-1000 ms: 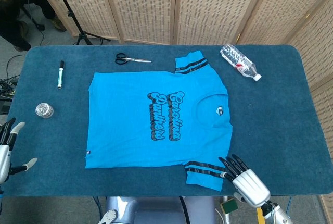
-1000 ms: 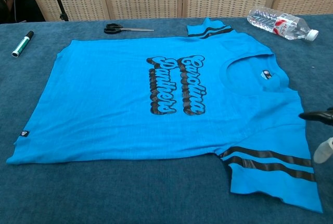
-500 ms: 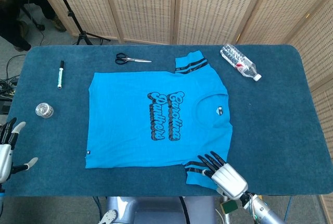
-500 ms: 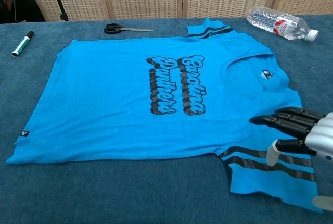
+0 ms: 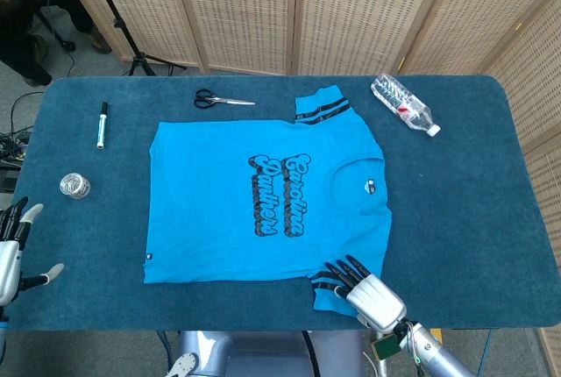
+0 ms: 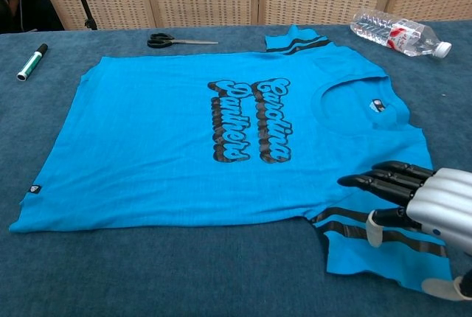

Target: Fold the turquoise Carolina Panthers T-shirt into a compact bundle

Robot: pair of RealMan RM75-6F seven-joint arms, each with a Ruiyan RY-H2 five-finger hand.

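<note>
Black fingers of right hand (image 6: pixel 420 203) now sit over the near sleeve (image 6: pixel 383 247), spread and empty; it has slid left onto the cloth. Shirt (image 5: pixel 263 197) lies flat mid-table, unfolded. Left hand (image 5: pixel 13 250) idle, open, at table edge. Sleeve fold looks next.

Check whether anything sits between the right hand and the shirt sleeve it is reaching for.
Nothing visible does. The right hand is over the near striped sleeve of the T-shirt, fingers extended. Scissors, marker and bottle lie off the shirt.
</note>
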